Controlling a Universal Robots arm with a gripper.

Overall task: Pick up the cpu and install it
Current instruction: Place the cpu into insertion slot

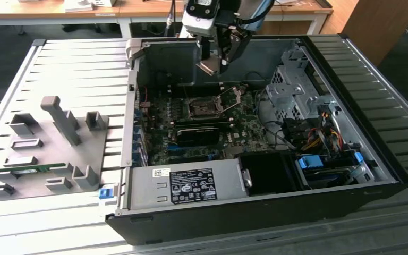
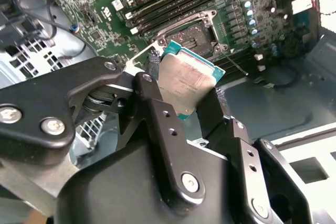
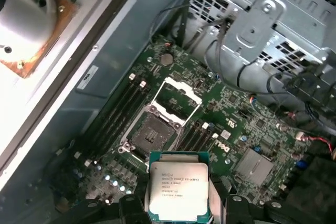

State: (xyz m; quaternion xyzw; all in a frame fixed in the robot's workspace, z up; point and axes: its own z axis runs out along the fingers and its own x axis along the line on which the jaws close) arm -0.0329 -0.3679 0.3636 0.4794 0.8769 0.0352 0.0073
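Now the claw [image 2: 186, 77] grips the cpu [image 3: 178, 192] by two opposite edges, aloft inside the open case [image 1: 261, 212] near its far wall, with clear air between the chip and the open socket [image 3: 152, 132] below. In the first wrist view one edge of the chip is cut off.

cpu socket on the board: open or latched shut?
Open. In the first wrist view its frame is swung up off the bare socket; the cpu sits in the jaws, not seated.
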